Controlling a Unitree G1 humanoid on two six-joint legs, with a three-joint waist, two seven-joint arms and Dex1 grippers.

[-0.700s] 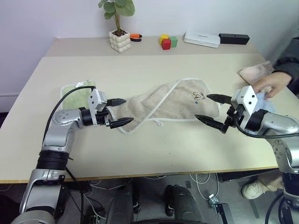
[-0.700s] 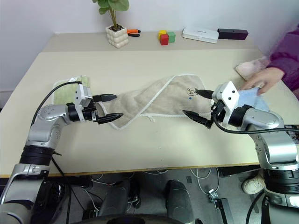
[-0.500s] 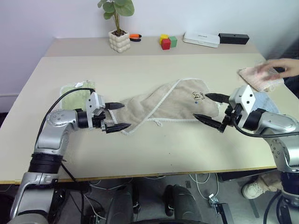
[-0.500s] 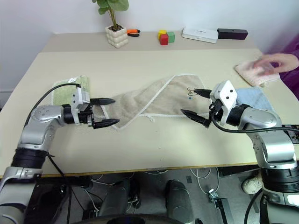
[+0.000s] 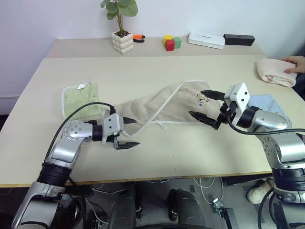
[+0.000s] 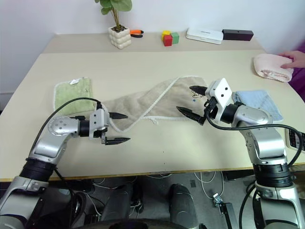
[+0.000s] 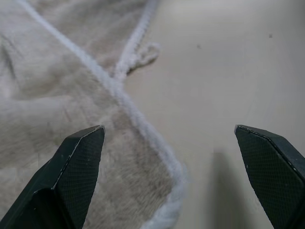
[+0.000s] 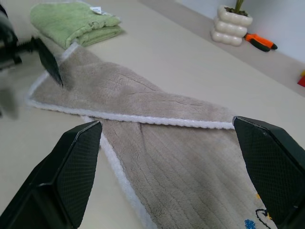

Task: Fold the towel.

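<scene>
The towel (image 5: 167, 107) is spread lengthwise across the middle of the worktop (image 5: 157, 157), twisted near its centre, so that its white edging crosses over and a small loop (image 5: 162, 126) sticks out at the near edge. It is judged that one end effector has been stationed at each end because a long cloth is most readily folded when both ends are taken at once.

The left end effector (image 5: 127, 133) is held low at the towel's left end, its two fingers spread wide and nothing gripped; in the left wrist view the hemmed corner (image 7: 157, 210) lies between the fingers, one finger (image 7: 76, 162) over the terry and the other over bare worktop.

The right end effector (image 5: 206, 105) is held over the towel's right end, near the dark embroidered mark (image 5: 204, 98), likewise wide open and empty, and appears raised clear of the cloth.

A folded green cloth (image 5: 79, 98) lies beside the towel's left end, and a blue cloth (image 6: 257, 102) just beyond its right end. A person's hand (image 5: 294, 64) rests on a rolled pink cloth (image 5: 275, 71) at the far right corner, well apart from the towel.
</scene>
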